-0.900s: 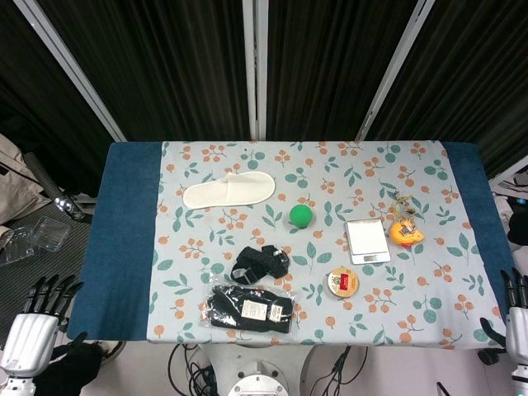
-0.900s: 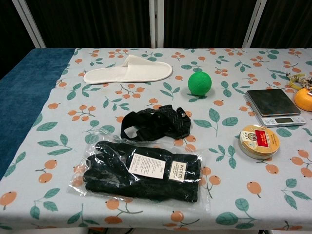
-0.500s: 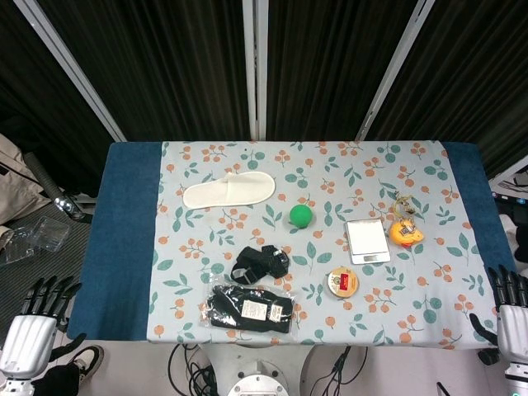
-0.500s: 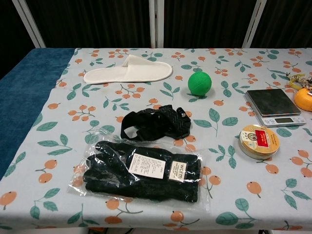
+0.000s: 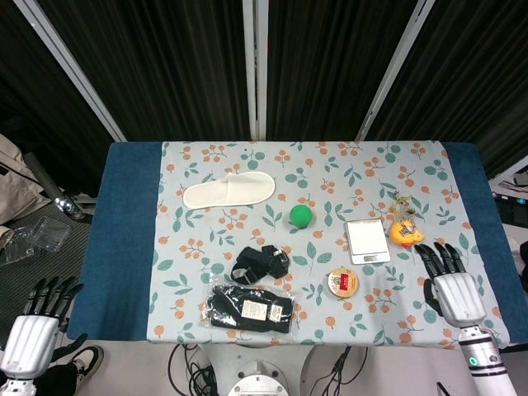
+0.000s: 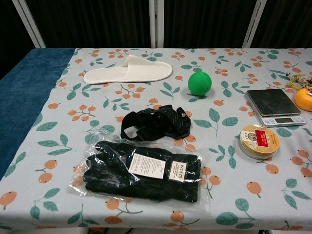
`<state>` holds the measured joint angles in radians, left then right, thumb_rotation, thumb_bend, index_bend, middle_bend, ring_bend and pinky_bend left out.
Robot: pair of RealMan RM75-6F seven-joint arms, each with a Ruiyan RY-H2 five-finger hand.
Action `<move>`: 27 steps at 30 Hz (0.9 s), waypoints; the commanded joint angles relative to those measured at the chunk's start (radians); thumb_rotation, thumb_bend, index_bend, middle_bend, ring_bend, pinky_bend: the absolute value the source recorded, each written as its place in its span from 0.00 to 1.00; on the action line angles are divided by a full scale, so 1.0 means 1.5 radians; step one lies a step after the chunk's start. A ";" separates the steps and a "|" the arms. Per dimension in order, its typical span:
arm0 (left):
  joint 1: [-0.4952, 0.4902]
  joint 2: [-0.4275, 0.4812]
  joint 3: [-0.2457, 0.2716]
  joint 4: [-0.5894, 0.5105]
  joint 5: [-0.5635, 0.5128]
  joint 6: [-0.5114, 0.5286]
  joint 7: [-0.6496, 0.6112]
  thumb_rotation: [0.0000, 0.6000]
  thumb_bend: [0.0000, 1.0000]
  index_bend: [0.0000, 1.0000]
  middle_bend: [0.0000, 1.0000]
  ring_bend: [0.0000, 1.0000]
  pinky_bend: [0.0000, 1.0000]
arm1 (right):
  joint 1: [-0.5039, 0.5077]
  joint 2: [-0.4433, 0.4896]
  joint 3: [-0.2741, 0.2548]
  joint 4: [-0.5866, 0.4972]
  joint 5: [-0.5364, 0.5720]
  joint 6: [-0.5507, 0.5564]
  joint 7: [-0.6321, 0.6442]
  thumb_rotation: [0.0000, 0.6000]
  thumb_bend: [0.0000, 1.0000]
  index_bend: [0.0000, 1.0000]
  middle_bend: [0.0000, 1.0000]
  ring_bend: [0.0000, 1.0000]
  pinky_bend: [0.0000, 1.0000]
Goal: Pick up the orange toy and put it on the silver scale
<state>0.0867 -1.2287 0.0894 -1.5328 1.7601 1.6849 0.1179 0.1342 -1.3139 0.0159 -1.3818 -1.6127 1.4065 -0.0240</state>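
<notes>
The orange toy [image 5: 405,233], a small duck-like figure on a key ring, lies on the flowered cloth just right of the silver scale [image 5: 367,241]. The chest view catches the orange toy [image 6: 304,99] at its right edge, beside the silver scale [image 6: 274,106]. My right hand [image 5: 450,285] hovers over the table's near right part, fingers spread and empty, a short way nearer than the toy. My left hand [image 5: 35,323] hangs off the table's near left corner, fingers apart, holding nothing. Neither hand shows in the chest view.
A round tin [image 5: 342,281] sits just in front of the scale. A green ball [image 5: 301,216], black strap [image 5: 258,262], bagged black gloves [image 5: 250,308] and a white slipper [image 5: 228,190] lie further left. Blue cloth [image 5: 124,231] borders the table's sides.
My right hand has moved from off the table's right edge inward and forward, over the cloth near the orange toy. The left hand and all objects stayed put.
</notes>
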 commanded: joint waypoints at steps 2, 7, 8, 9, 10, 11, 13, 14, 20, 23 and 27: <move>0.002 -0.001 0.002 -0.002 0.001 0.000 0.005 1.00 0.10 0.16 0.09 0.00 0.02 | 0.050 -0.025 0.006 -0.017 -0.001 -0.078 -0.034 1.00 0.79 0.00 0.23 0.00 0.00; 0.004 -0.002 0.004 0.001 -0.005 -0.004 0.005 1.00 0.10 0.16 0.09 0.00 0.02 | 0.086 -0.054 0.008 -0.015 0.036 -0.160 -0.074 1.00 0.82 0.00 0.26 0.00 0.00; 0.004 -0.003 0.004 0.002 -0.008 -0.006 0.004 1.00 0.10 0.16 0.09 0.00 0.02 | 0.092 -0.060 0.008 -0.012 0.040 -0.170 -0.082 1.00 0.82 0.00 0.26 0.00 0.00; 0.004 -0.003 0.004 0.003 -0.009 -0.007 0.002 1.00 0.10 0.16 0.09 0.00 0.02 | 0.096 -0.065 0.008 -0.011 0.042 -0.175 -0.087 1.00 0.82 0.00 0.26 0.00 0.00; 0.004 -0.004 0.004 0.004 -0.010 -0.008 0.001 1.00 0.10 0.16 0.09 0.00 0.02 | 0.099 -0.069 0.008 -0.010 0.043 -0.179 -0.090 1.00 0.82 0.00 0.26 0.00 0.00; 0.004 -0.005 0.003 0.006 -0.011 -0.008 -0.001 1.00 0.10 0.16 0.09 0.00 0.02 | 0.103 -0.073 0.007 -0.009 0.045 -0.182 -0.094 1.00 0.82 0.00 0.26 0.00 0.00; 0.004 -0.005 0.003 0.009 -0.012 -0.007 -0.004 1.00 0.10 0.16 0.09 0.00 0.02 | 0.109 -0.079 0.007 -0.005 0.044 -0.187 -0.100 1.00 0.83 0.00 0.26 0.00 0.00; 0.004 -0.006 0.003 0.011 -0.011 -0.006 -0.006 1.00 0.10 0.16 0.09 0.00 0.02 | 0.114 -0.081 0.007 -0.004 0.043 -0.190 -0.103 1.00 0.83 0.00 0.26 0.00 0.00; 0.006 -0.009 0.004 0.018 -0.009 -0.001 -0.014 1.00 0.10 0.16 0.09 0.00 0.02 | 0.129 -0.086 0.005 -0.011 0.052 -0.207 -0.114 1.00 0.86 0.00 0.25 0.00 0.00; 0.008 -0.010 0.004 0.022 -0.010 0.000 -0.018 1.00 0.10 0.16 0.09 0.00 0.02 | 0.132 -0.091 0.004 -0.012 0.066 -0.216 -0.123 1.00 0.86 0.00 0.25 0.00 0.00; 0.009 -0.011 0.006 0.027 -0.011 -0.001 -0.021 1.00 0.10 0.16 0.09 0.00 0.02 | 0.136 -0.096 0.001 -0.012 0.074 -0.221 -0.126 1.00 0.87 0.00 0.25 0.00 0.00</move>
<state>0.1003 -1.2457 0.0985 -1.4931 1.7432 1.6836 0.0862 0.3379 -1.4571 0.0185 -1.4004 -1.5014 1.0746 -0.2119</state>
